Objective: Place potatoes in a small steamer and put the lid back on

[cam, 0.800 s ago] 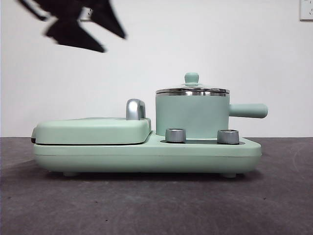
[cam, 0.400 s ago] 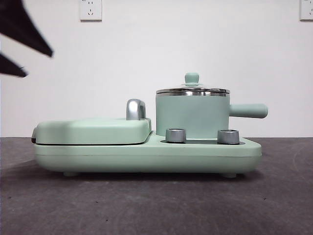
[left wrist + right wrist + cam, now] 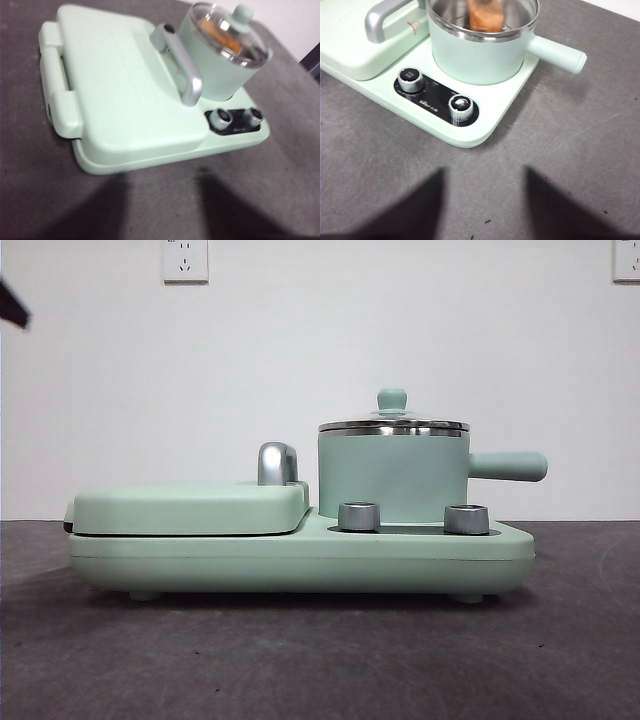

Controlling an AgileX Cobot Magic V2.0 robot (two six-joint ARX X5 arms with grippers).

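One mint cooker base [image 3: 300,555] on the table | small steamer [image 3: 393,478] stands on it beside the griddle cover [image 3: 190,508] | lid [image 3: 393,423] seated on its rim | potato [image 3: 486,17] inside | my left gripper [image 3: 160,210] and right gripper [image 3: 484,205] hang spread apart, empty, away from the pot.

White wall [image 3: 320,350] (two sockets [image 3: 185,260]), grey table [image 3: 320,660].

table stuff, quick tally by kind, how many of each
appliance base: 1
griddle cover: 1
steamer pot: 1
glass lid: 1
potato: 1
control knobs: 2
total: 7
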